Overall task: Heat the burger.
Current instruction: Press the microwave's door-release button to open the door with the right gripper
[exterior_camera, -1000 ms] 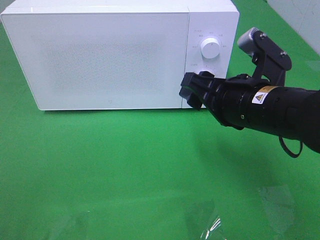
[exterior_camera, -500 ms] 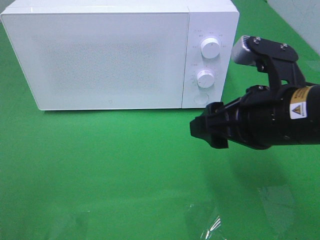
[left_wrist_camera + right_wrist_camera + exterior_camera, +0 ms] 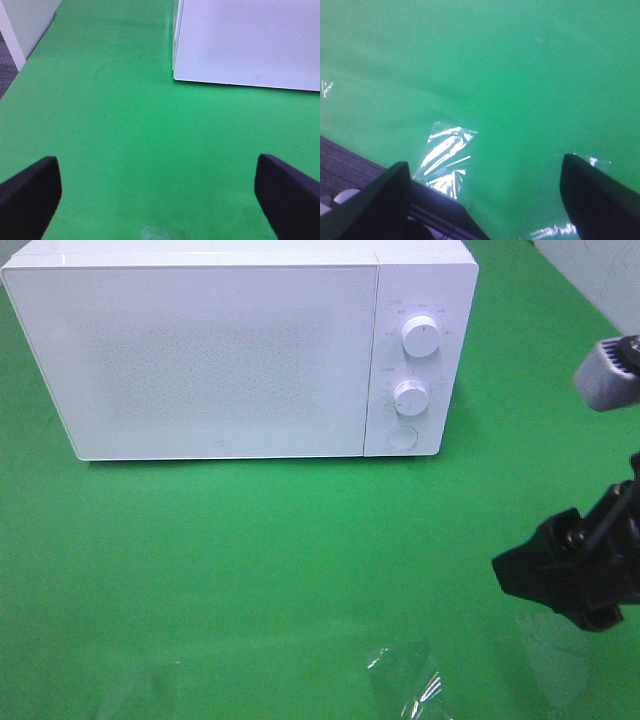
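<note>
Hanging wide-jawed and empty, right gripper sits well clear of the shut microwave; burger unseen, presumably behind that door, beyond and leftward of this nearer gripper; left gripper spread wider, holding nothing.

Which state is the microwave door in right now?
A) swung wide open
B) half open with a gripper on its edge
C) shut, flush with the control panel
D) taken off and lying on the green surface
C: the microwave door sits closed and flush beside the control panel, and the right gripper is off to the side, apart from it.
</note>
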`<state>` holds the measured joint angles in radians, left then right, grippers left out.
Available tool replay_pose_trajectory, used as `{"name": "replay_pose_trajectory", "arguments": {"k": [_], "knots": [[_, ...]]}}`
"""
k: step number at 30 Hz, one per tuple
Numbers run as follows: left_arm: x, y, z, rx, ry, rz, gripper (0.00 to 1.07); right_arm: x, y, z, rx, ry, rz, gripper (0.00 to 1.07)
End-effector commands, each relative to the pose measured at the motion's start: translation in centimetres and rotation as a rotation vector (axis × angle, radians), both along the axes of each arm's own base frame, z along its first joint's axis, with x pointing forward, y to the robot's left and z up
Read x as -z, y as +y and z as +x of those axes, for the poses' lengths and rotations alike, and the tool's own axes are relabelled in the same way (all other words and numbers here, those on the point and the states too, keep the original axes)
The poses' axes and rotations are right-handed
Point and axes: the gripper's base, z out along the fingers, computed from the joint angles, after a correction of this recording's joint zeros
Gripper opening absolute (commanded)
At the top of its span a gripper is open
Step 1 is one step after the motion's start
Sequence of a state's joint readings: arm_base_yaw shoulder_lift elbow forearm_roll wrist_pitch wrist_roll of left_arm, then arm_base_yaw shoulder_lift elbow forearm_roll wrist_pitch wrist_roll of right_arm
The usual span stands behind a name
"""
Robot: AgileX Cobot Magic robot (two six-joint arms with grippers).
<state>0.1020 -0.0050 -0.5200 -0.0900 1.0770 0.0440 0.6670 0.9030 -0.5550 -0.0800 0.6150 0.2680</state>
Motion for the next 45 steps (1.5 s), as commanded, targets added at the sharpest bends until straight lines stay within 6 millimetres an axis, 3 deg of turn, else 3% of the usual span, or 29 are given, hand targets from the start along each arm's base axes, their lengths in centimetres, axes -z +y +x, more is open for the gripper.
{"name": "replay_pose_trajectory", "arguments": {"k": [1,9,15,26,35,40,45], "knots": [[0.0,-0.1,-0.2,-0.001,-0.02,-0.006,0.97,-0.2,-0.7,-0.9,-0.013,0.023,-0.039,0.78],[0.0,-0.1,-0.2,-0.001,-0.02,-0.006,0.97,-1.9,-3.5,-4.1,-0.006,-0.008,-0.023,0.76],[0.0,-0.1,-0.2,-0.001,-0.02,-0.006,0.97,-2.3,-5.2,-4.9,0.104,-0.023,-0.012,0.76],[0.0,-0.1,-0.2,-0.001,-0.02,-0.006,0.97,-3.8,-8.8,-8.8,0.314,-0.272,0.04,0.76],[0.0,-0.1,-0.2,-0.001,-0.02,-0.006,0.97,-3.9,-9.7,-11.8,0.398,-0.418,0.086,0.76],[0.0,-0.1,-0.2,-0.001,-0.02,-0.006,0.97,-2.5,-9.8,-12.4,0.426,-0.462,0.096,0.76],[0.0,-0.1,-0.2,-0.001,-0.02,-0.006,0.97,-2.5,-9.9,-13.2,0.445,-0.517,0.112,0.76]]}}
